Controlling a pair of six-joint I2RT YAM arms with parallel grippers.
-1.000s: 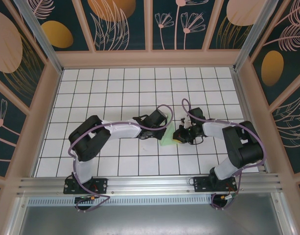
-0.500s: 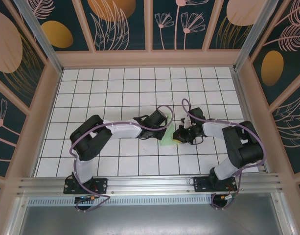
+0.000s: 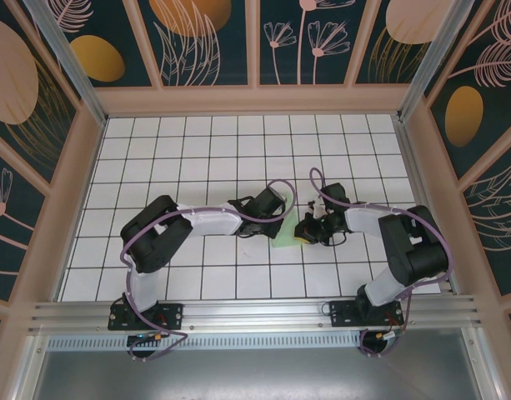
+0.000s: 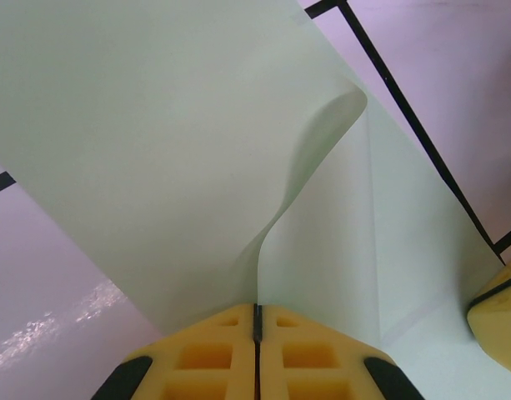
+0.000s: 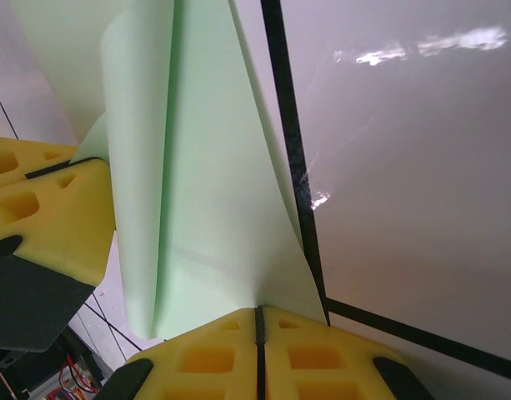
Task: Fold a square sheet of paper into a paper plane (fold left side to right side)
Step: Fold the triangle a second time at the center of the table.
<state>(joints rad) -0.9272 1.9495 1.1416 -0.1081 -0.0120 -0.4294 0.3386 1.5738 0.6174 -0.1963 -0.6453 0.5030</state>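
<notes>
The square sheet of paper (image 3: 284, 237) is pale mint green and lies between both grippers near the table's middle. In the left wrist view the sheet (image 4: 180, 142) rises in a curl, one layer bending over another. My left gripper (image 4: 257, 310) is shut on its near edge. In the right wrist view the sheet (image 5: 205, 208) stands folded over itself, and my right gripper (image 5: 257, 312) is shut on its lower edge. From above, the left gripper (image 3: 275, 219) and right gripper (image 3: 304, 231) nearly meet over the sheet. A paper plane is out of view.
The white grid-tiled table (image 3: 197, 158) is walled by wooden rails (image 3: 255, 100) at the back and sides. The other gripper's yellow fingers (image 5: 47, 208) sit close on the left in the right wrist view. A yellow fingertip (image 4: 498, 312) shows at the right edge in the left wrist view.
The left arm's elbow has crept slightly to the right. Both grippers stay shut on the paper in about the same place.
</notes>
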